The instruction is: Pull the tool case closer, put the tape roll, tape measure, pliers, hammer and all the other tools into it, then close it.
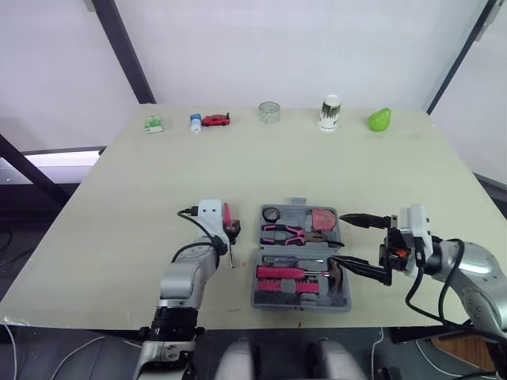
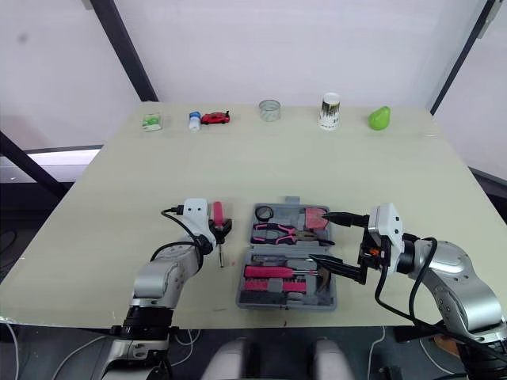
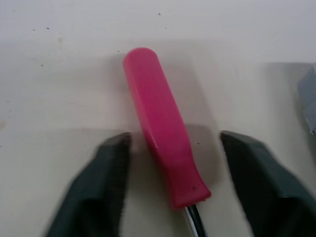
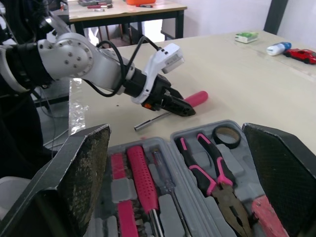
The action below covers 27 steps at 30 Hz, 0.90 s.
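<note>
as left fingers [image 3: 98, 182] flank it, the screwdriver [image 3: 160, 143] points tip nearward.

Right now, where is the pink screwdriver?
The screwdriver lies on the table, just left of the open tool case, between the sides of the open left claw.

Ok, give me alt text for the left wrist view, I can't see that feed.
A pink-handled screwdriver lies on the beige table between the two open fingers of the left claw, not yet gripped. Its metal shaft starts at the handle's narrow end nearest the camera, and a grey sliver of the tool case shows at the frame's edge.
</note>
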### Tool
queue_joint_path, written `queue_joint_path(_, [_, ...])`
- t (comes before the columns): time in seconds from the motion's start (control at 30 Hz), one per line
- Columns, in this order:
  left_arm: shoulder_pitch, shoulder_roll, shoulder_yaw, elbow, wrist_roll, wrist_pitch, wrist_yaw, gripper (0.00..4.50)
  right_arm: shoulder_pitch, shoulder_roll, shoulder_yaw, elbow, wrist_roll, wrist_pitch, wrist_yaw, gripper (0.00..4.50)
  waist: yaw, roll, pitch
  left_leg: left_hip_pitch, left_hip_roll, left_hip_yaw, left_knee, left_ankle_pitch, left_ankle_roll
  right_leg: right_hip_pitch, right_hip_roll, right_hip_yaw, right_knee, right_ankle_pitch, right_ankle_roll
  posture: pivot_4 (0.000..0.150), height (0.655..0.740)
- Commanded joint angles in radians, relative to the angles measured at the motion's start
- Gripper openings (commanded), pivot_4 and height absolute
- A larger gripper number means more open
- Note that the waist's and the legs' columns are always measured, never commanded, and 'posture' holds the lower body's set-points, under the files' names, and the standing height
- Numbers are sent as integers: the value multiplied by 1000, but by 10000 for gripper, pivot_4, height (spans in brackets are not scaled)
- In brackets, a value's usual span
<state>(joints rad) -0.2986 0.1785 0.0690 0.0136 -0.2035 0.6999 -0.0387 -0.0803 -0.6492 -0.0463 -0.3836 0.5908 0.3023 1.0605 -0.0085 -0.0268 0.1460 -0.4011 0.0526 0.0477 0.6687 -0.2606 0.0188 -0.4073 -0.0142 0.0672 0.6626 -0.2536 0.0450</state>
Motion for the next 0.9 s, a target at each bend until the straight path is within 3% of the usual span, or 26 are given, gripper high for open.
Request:
queue_joint_path(0.03, [52, 1, -3, -62, 0, 3, -21, 10326, 9, -15, -31, -33, 22, -1, 2, 45000, 0, 0, 0, 0, 0, 0, 0, 0, 0, 0, 0, 0, 0, 0, 0, 1500, 7400])
queue_joint_path(0.07, [80, 9, 3, -93, -3, 9, -28, 5857, 10, -16, -30, -30, 23, -1, 5, 45000, -2, 0, 0, 0, 0, 0, 0, 0, 0, 0, 0, 0, 0, 0, 0, 1500, 7400])
queue_joint_path(0.1, [106, 15, 8, -125, -7, 16, -36, 5089, 11, -16, -28, -27, 23, -1, 9, 45000, -4, 0, 0, 0, 0, 0, 0, 0, 0, 0, 0, 0, 0, 0, 0, 1500, 7400])
queue_joint_path(0.5, [525, 51, 128, -598, -88, 127, -83, 5091, -2, -20, 10, 14, 30, 6, 83, 45000, -1, -1, 1, 1, 2, 0, 0, 0, 0, 0, -1, 0, 0, -1, -1, 1500, 7400])
queue_joint_path(0.63, [557, 34, 110, -598, -74, 112, -74, 5091, -19, -14, 29, 31, 29, 8, 102, 45000, -1, -1, 1, 1, 1, 1, 1, 0, 0, 0, -2, 0, 0, -2, -3, 1500, 7400])
queue_joint_path(0.9, [467, 6, 72, -543, -52, 88, -49, 5091, -40, -13, 36, 43, 31, 15, 122, 45000, -2, -2, 1, 1, 1, 1, 0, 0, 0, 0, -1, 0, 0, -1, -1, 1500, 7400])
